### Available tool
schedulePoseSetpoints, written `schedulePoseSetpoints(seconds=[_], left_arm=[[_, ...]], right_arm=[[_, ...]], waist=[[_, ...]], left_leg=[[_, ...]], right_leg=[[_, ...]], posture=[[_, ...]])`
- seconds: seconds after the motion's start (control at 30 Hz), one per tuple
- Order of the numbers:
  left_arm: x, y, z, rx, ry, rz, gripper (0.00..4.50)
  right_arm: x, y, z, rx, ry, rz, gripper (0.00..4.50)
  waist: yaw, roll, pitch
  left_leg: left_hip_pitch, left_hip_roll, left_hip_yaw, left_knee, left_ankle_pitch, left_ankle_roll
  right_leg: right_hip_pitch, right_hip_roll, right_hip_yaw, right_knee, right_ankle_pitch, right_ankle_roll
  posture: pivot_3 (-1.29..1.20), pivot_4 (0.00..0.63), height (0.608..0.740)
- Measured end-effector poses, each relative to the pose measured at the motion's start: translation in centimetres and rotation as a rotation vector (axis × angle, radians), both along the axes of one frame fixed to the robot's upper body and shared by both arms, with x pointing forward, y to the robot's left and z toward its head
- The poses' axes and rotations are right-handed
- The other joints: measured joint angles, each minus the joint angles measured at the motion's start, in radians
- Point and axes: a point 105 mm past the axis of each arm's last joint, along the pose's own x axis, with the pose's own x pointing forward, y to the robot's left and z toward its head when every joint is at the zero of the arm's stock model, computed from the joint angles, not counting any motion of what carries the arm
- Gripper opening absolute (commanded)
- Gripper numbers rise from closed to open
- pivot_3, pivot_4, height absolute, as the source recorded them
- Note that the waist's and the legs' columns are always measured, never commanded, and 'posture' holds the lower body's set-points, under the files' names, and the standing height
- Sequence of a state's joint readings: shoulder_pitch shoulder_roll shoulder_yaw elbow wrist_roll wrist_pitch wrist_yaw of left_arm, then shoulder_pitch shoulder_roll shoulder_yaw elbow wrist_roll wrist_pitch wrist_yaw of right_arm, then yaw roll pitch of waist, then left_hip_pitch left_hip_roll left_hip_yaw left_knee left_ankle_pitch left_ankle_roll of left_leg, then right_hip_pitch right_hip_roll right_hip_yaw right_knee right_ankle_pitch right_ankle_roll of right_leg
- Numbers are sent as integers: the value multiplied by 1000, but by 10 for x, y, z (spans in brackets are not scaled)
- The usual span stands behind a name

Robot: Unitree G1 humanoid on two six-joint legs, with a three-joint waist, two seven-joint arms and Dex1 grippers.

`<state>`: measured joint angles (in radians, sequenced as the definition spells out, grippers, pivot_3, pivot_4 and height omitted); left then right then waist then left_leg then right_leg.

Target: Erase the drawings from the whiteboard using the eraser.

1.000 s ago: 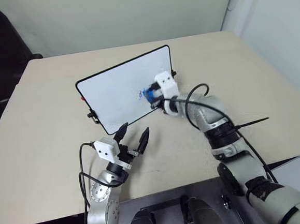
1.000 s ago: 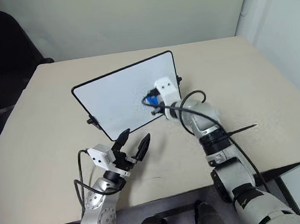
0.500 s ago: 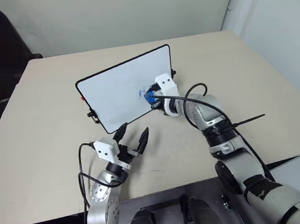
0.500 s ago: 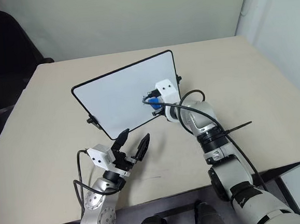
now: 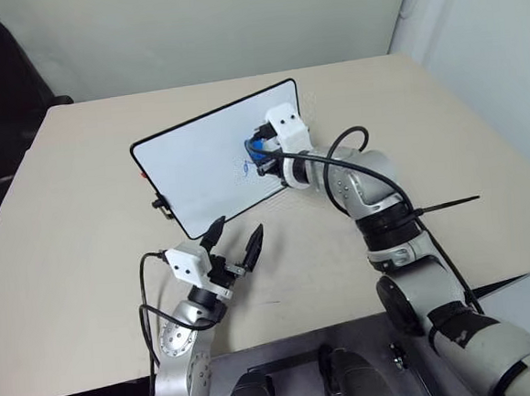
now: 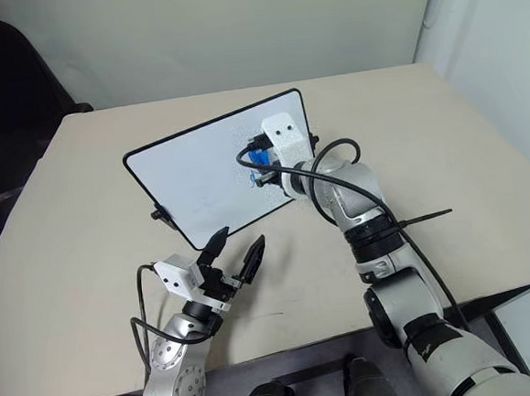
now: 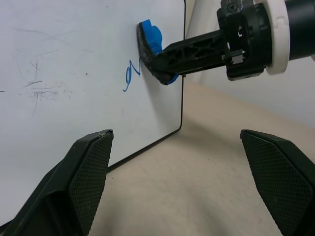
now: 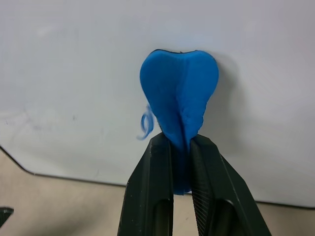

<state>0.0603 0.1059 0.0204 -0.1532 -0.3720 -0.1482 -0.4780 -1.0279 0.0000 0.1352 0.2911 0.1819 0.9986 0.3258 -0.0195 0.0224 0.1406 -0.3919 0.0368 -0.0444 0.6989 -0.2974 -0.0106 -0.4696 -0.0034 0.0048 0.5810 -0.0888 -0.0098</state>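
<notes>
Two claws — right claw point(image 8: 180, 147) pinching eraser point(image 8: 179, 101) against whiteboard point(image 5: 199, 171), left claw point(image 5: 236, 241) spread.

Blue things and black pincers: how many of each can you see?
Blue things: 2, the eraser and the drawings on the whiteboard.
Black pincers: 2, the left pincer and the right pincer.
Total: 4

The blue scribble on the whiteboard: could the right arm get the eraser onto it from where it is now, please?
Probably yes. The right tool is shut on the eraser, pressed to the whiteboard right beside the scribble, with nothing between them.
</notes>
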Motion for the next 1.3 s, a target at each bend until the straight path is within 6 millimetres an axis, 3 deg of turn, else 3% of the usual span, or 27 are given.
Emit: schedulePoseSetpoints(seconds=[0.13, 0.3, 0.43, 0.67, 0.83, 0.97, 1.13, 1.3], left_arm=[[-1, 0, -1, -2, 5, 2, 4500], [-1, 1, -2, -2, 7, 3, 4500], [-1, 1, -2, -2, 7, 4, 4500], [-1, 1, -2, -3, 8, 4, 4500], [-1, 0, -1, -4, 5, 1, 4500], [0, 0, -1, -5, 4, 1, 4500], [0, -1, -1, -8, 4, -1, 4500], [0, -1, -1, -7, 4, 0, 4500]], right_arm=[[-3, 3, -32, -42, 86, -1, 228], [-2, 3, -34, -49, 87, -3, 228], [1, -1, -26, -46, 75, -14, 228], [10, -9, 13, 14, -10, -41, 228], [9, -4, 15, 9, -26, -33, 228], [5, 3, 0, -12, -12, -15, 228], [-8, 16, -43, -79, 84, 20, 228], [-8, 18, -47, -93, 85, 22, 228]], waist=[[0, 0, 0], [0, 0, 0], [0, 0, 0], [0, 0, 0], [0, 0, 0], [-2, 0, 0], [-2, 0, 0], [-2, 0, 0]], left_leg=[[0, 0, 0, 0, 1, -1], [0, 0, 0, 0, 1, -1], [-1, 0, 0, 0, 1, -1], [-1, 0, 0, 0, 1, -1], [-1, 1, 0, 0, 1, -1], [0, 1, 0, 0, 1, -1], [0, 1, 0, 0, 1, -2], [0, 1, 0, 1, 1, -2]], right_leg=[[0, 0, 0, 0, 0, 0], [0, 0, 0, 0, 0, 0], [0, 0, 0, 0, 0, 0], [-1, 0, 0, 0, 0, 0], [-1, 0, 0, 0, 0, 0], [0, 0, 0, 1, 0, 0], [-1, 1, 0, 1, 0, 0], [-1, 0, 0, 1, 0, 0]], posture=[[0, 150, 737], [0, 150, 737], [0, 150, 737], [0, 150, 737], [0, 150, 737], [0, 150, 737], [0, 150, 737], [0, 150, 737]])
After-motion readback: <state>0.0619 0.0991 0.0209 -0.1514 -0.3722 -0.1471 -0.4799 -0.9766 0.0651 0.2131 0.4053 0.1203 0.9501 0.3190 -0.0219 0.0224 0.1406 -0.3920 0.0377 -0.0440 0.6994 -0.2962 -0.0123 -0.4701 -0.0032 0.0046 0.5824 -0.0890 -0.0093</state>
